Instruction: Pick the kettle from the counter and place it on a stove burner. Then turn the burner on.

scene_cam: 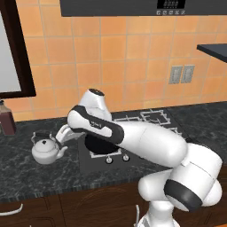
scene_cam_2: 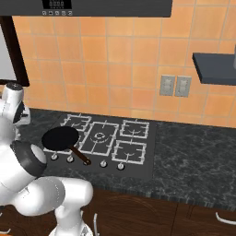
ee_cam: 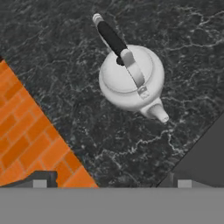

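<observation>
A long dark grey-black marbled stone counter [scene_cam: 26, 173] runs beneath an orange tiled wall [scene_cam: 115, 57] and above dark brown wooden cabinets [scene_cam: 88, 208], with a black cooktop [scene_cam_2: 103, 143] let into it. The white Franka arm with dark joints [scene_cam: 146, 142] reaches from the lower right of the left base view, over the cooktop's left edge, toward the stretch of counter to the cooktop's left. There, near the counter's front edge, stands the small squat silvery-white kettle [scene_cam: 46, 149], upright with its knobbed lid on, thin dark arched handle up and short curved spout turned toward the cooktop. The two-finger gripper [scene_cam: 62, 135] hangs just above and beside the kettle on its cooktop side; the hand view looks down on the kettle [ee_cam: 131, 78] from above, the body clear of the fingertips [ee_cam: 40, 183], whose two tips stand far apart at the bottom of that view, so the jaws are wide and hold nothing. A black frying pan [scene_cam_2: 62, 137] with a brown handle sits on the cooktop's front-left burner in the right base view. The small square pale-metal-grated stove burner [scene_cam_2: 130, 151] at the cooktop's front-right corner is bare, with a row of small silver knobs [scene_cam_2: 101, 163] along the front edge. A dark brown bottle [scene_cam: 6, 119] stands at the counter's back left, near the wall.
</observation>
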You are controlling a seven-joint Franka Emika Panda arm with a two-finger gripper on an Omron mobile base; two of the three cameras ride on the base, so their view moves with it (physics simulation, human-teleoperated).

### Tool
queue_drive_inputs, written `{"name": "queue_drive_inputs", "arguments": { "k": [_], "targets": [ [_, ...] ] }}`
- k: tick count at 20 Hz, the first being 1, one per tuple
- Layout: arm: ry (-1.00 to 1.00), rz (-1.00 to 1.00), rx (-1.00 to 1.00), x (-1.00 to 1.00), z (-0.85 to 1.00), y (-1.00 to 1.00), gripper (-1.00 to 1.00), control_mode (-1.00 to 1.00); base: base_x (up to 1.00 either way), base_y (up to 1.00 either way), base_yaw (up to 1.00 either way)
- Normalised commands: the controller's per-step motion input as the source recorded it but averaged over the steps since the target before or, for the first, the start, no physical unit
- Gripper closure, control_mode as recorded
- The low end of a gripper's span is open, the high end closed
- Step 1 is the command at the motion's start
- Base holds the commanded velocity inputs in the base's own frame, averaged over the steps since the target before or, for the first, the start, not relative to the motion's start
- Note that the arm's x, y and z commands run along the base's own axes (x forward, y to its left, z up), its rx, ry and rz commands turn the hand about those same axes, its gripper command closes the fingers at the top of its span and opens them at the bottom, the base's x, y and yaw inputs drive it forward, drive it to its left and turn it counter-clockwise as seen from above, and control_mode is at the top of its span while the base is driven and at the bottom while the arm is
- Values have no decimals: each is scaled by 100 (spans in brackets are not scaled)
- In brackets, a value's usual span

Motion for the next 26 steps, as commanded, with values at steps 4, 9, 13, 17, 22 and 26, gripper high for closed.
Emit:
{"name": "queue_drive_inputs", "arguments": {
  "k": [4, 9, 13, 17, 22, 26],
  "targets": [
    [1, 11, -5, 17, 0, 26, -100, -100, 0, 0, 0],
    [-16, 0, -1, 29, -22, 6, -100, -100, 0, 0, 0],
    [-20, 0, 0, 16, -32, 20, -100, -100, 0, 0, 0],
    [-2, 0, 0, 16, -6, 39, -100, -100, 0, 0, 0],
    [0, 0, 0, 31, 0, 34, -100, -100, 0, 0, 0],
    [0, 0, 0, 35, 0, 22, -100, -100, 0, 0, 0]
  ]
}}
